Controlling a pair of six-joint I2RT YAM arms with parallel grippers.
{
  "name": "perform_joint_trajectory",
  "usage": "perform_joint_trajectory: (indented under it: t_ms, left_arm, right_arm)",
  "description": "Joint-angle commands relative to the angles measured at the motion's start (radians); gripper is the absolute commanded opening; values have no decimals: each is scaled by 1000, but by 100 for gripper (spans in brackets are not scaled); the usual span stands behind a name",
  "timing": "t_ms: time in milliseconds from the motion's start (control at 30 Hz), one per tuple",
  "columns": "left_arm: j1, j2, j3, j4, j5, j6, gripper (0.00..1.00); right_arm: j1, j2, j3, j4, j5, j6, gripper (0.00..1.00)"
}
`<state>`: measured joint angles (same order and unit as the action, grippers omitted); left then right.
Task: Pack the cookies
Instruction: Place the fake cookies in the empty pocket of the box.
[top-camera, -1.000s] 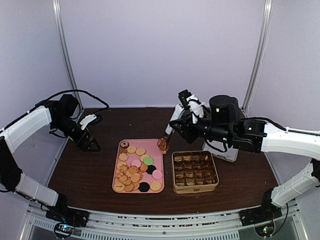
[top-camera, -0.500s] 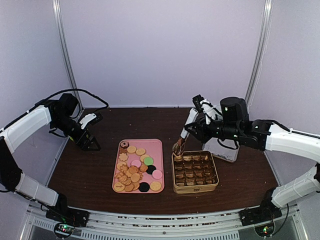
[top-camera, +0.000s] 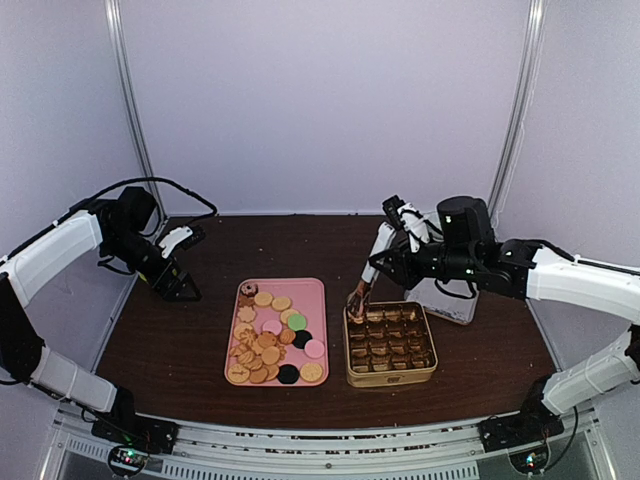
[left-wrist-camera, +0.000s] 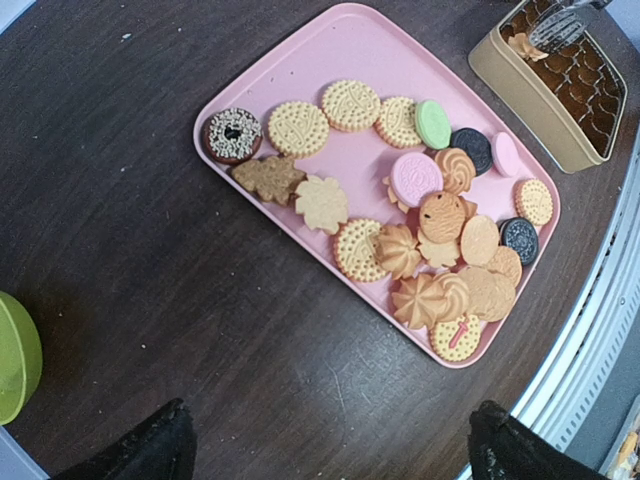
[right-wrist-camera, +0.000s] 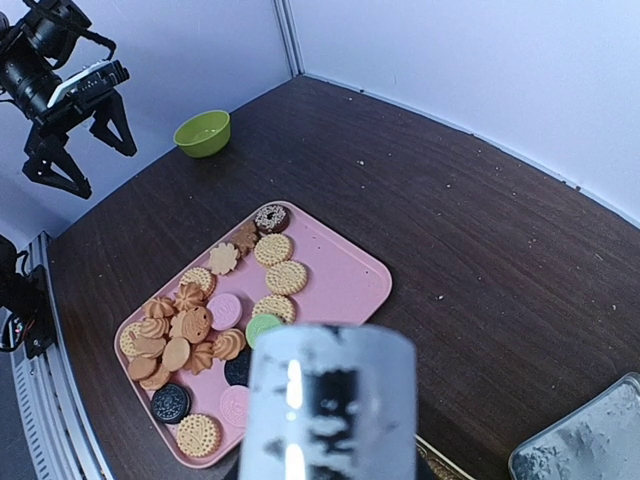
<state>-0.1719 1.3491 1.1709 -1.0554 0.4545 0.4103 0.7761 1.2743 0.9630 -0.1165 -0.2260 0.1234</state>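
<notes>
Cookies (top-camera: 268, 342) fill a pink tray (top-camera: 312, 292) on the dark wooden bench (top-camera: 170, 350), lilac walls (top-camera: 320, 100) behind; left end effector (top-camera: 182, 292) wide, right end effector (top-camera: 385, 240) gripping metal tongs (top-camera: 365, 280).

A lab booth: white walls (top-camera: 320, 100), metal frame (top-camera: 330, 442)

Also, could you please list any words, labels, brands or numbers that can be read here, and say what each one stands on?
No text is legible anywhere.
The cookies on the pink tray bear embossed patterns, too small to read as letters.
The gold tin and metal tongs show no marking.
</notes>
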Motion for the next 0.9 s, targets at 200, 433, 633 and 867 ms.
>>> perform_joint_trajectory:
  t_ms: [200,433,633,867]
  left_arm:
    - [6,4,36,-9,21,-2,98]
    - [6,5,45,-12,23,-5,98]
    - [7,7,51,-12,29,-6,98]
    - [7,8,50,-13,24,-4,98]
  right_arm:
    - [-8,17,15,11,2,-58,24]
    - [-3,7,38,-3,36,-85,35]
    - [15,-14,69,-33,72,-107,35]
    - [95,-53,96,-37,104,-106,33]
